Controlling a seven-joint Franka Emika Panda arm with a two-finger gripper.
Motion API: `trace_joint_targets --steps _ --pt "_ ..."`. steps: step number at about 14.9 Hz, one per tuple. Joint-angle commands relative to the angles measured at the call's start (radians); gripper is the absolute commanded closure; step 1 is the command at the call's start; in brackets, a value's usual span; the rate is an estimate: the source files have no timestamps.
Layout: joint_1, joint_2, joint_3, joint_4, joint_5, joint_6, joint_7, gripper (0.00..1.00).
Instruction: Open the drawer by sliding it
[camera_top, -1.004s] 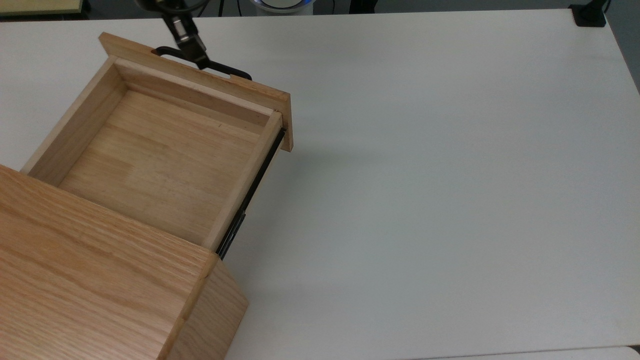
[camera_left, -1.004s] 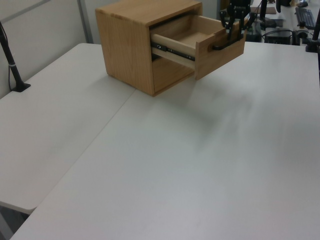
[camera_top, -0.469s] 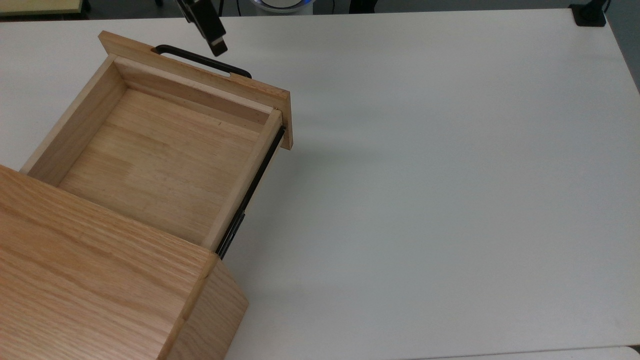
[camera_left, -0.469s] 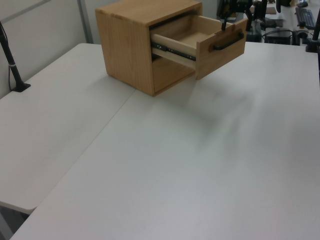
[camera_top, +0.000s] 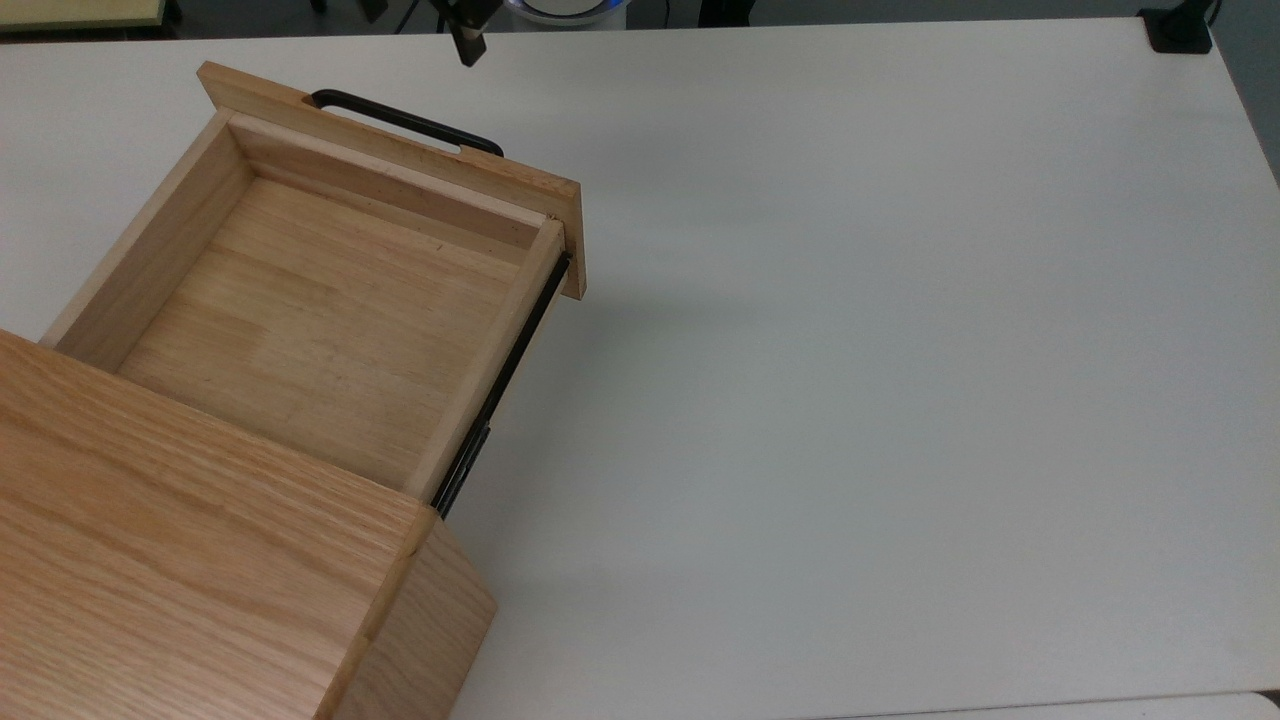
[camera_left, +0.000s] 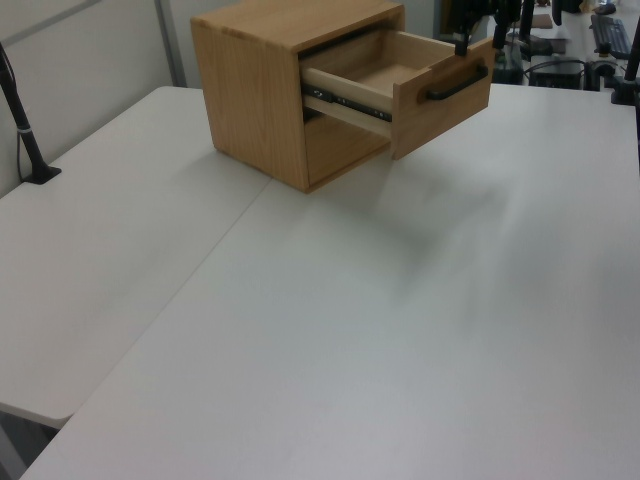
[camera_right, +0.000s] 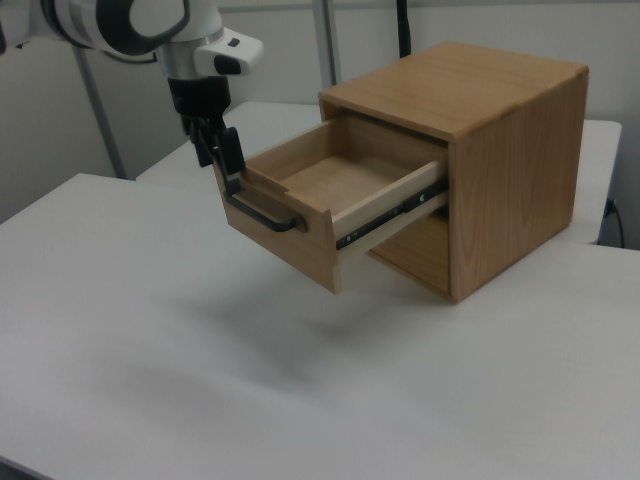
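Light-wood drawer (camera_top: 300, 320) slid well out of its cabinet (camera_right: 500, 150), end effector (camera_right: 225, 160) above the handle (camera_top: 405, 122), spread fully open

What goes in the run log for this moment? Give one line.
drawer: slid out, empty | bar handle: free | gripper: off handle, raised | cabinet: on table

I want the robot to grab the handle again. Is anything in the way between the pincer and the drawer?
Nothing visible. The pincer hangs just above the black handle of the pulled-out drawer, with only air between them.
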Motion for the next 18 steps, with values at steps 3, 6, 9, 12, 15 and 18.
trace_joint_targets --steps 3,6,9,12,15,18 --pt "-0.003 -0.013 0.035 -0.033 -0.089 -0.001 -0.384 0.0" --pt "-0.023 -0.016 0.036 -0.034 -0.089 0.012 -0.478 0.0" --pt "-0.019 -0.014 0.04 -0.039 -0.086 0.051 -0.468 0.0" --pt "-0.021 -0.016 0.053 -0.039 -0.084 0.051 -0.425 0.0" --pt "-0.016 -0.014 0.075 -0.039 -0.089 0.051 -0.412 0.0" --pt "0.011 -0.017 0.075 -0.039 -0.093 0.051 -0.298 0.0"
